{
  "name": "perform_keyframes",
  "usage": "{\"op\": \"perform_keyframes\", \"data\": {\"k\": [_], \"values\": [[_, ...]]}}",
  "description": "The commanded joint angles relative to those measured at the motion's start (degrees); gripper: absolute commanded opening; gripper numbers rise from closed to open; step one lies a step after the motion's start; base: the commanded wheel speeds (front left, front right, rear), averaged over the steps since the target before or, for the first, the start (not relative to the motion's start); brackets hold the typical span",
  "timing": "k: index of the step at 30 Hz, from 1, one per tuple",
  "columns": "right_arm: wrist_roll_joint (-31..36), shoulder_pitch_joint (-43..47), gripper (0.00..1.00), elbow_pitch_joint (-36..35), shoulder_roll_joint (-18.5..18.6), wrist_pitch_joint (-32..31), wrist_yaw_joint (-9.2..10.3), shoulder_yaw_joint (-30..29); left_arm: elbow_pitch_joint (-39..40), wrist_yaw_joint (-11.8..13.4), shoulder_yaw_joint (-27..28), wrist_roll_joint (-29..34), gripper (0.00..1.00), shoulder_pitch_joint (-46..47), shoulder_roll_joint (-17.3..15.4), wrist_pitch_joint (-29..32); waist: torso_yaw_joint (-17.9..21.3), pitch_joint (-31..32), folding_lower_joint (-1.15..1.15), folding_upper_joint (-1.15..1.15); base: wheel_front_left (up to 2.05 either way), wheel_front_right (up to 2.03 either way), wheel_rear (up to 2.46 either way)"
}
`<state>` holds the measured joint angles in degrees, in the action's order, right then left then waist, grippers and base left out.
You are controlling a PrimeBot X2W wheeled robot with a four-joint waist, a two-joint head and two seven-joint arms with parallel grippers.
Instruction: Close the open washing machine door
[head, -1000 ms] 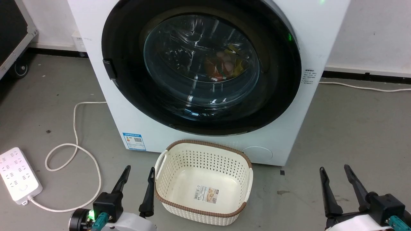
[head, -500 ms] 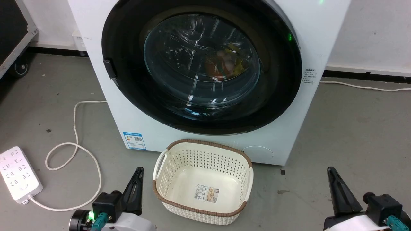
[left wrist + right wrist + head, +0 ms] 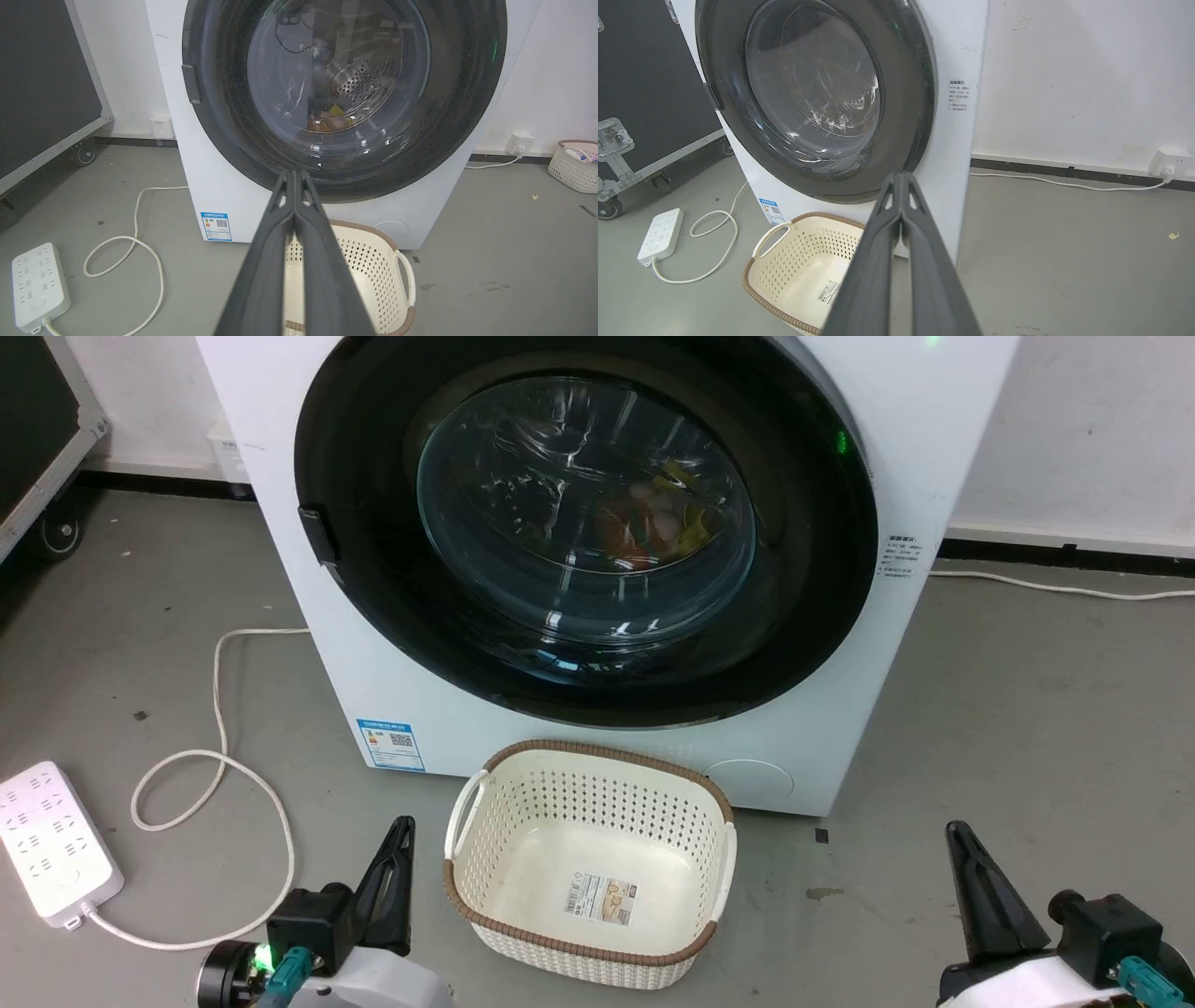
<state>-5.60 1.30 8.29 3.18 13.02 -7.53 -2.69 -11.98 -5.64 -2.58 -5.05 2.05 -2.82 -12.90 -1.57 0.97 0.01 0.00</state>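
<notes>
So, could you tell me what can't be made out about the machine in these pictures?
- Top of the washing machine door: cut off by the upper edge in all three views.
- Its latch: hidden behind the door, so locking cannot be confirmed.
- Coloured items behind the window: blurred by reflections, head view.
- Side label: print too small, head view.

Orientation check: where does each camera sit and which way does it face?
Head view: on the head, facing forward and down at the washing machine door and basket; left gripper and right gripper at the bottom corners.
Left wrist view: low, facing the door head-on along its shut fingers.
Right wrist view: low, facing the door obliquely from the right, along its shut fingers.
Shared: all three show door and basket.
</notes>
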Motion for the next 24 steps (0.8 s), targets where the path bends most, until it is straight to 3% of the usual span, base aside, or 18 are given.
{"op": "perform_keyframes", "data": {"k": [1, 24], "values": [[0.43, -0.18, 0.0, -0.56, -0.04, -0.46, 0.01, 0.16, 0.51, 0.34, 0.28, 0.6, 0.0, -0.3, -0.02, 0.38, 0.03, -0.02, 0.0, 0.0, 0.0, 0.0, 0.0], [1.49, -0.41, 0.0, -2.15, -0.1, -3.05, 0.01, 0.68, 2.87, 1.43, 0.75, 1.52, 0.0, -0.66, -0.03, 2.96, 0.34, -0.21, 0.0, 0.0, 0.0, 0.0, 0.0]]}}
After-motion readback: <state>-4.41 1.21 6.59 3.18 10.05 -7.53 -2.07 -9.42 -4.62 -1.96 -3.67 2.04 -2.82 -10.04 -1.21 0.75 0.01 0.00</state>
